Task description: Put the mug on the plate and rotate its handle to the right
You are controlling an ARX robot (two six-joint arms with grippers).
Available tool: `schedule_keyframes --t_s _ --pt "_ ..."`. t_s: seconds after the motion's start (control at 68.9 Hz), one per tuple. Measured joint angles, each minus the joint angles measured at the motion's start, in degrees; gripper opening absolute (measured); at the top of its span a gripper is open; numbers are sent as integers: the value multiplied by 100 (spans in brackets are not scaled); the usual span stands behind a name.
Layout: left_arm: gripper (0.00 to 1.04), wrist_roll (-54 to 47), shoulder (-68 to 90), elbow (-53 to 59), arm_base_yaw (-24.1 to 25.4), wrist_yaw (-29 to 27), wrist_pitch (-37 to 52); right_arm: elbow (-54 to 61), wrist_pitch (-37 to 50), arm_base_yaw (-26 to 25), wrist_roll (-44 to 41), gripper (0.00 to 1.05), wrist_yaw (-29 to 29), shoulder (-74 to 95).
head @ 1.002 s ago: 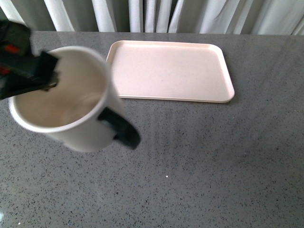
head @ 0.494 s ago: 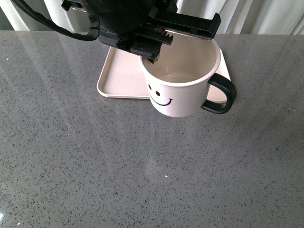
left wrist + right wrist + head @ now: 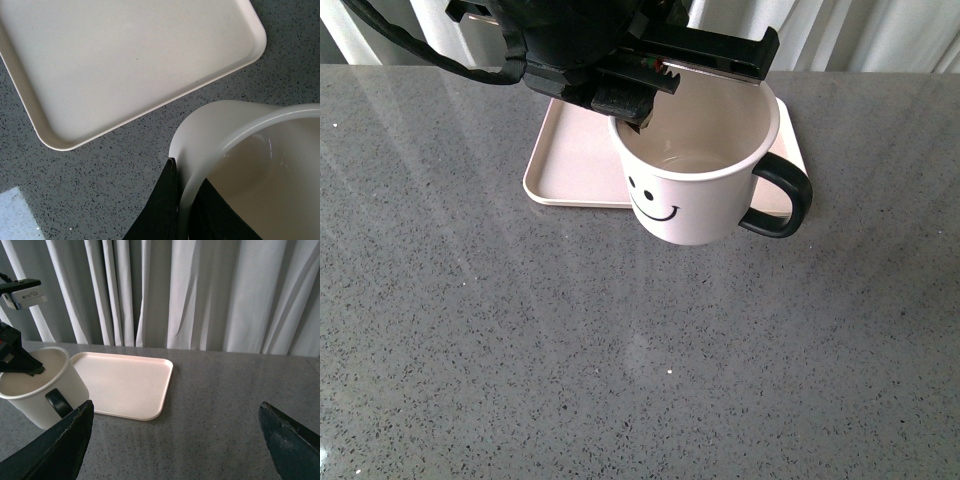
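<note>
1. The mug [image 3: 695, 190] is drifting a touch leftward and away from the robot compared with half a second ago. A full second back it was tilted and blurred far out on the left.
2. It is now hanging upright at the plate's [image 3: 570, 160] near edge. The left wrist view shows grey countertop [image 3: 620, 350] under its wall, so it is not sitting on the plate yet.
3. I cannot tell whether its base is touching the countertop.
4. The mug is showing a cream-white cylindrical body, glossy and empty inside, with a black smiley face [image 3: 655, 200] turned toward the left of the front view.
5. The handle [image 3: 782, 196], a shiny black C-shaped loop, is sticking out to the right in the front view.
6. The left gripper [image 3: 189, 210] is pinching the mug's rim. One black finger [image 3: 167, 205] is pressing the outer wall and the other is sitting inside.
7. The right gripper [image 3: 172, 445] is waiting well apart from the mug, jaws spread wide around nothing.
8. The plate is lying flat, pale pink, rounded at the corners with a low rim, and pale curtains [image 3: 200, 290] are hanging behind it.
</note>
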State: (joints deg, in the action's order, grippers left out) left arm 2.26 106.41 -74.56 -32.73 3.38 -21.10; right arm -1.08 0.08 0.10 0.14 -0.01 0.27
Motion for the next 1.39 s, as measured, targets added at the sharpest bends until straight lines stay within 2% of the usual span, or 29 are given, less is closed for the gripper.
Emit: schedule_keyframes --t_s 0.058,0.116,0.16,0.508,0.929,1.394 --pt "2 15 0 0 0 -11 -4 0 0 -2 0 96 0 2" --pt "2 424 146 -358 -13 -538 -704 0 0 -2 -2 96 0 0" --pt "2 566 404 -787 15 -577 -946 0 0 -2 0 96 0 0" --pt "2 398 2173 -3373 221 -330 -1639 0 0 0 0 96 0 0" --pt "2 -85 3770 -5694 522 -142 -2671 0 0 0 0 96 0 0" --pt "2 -356 4395 -6321 599 -55 -3110 0 0 -2 0 96 0 2"
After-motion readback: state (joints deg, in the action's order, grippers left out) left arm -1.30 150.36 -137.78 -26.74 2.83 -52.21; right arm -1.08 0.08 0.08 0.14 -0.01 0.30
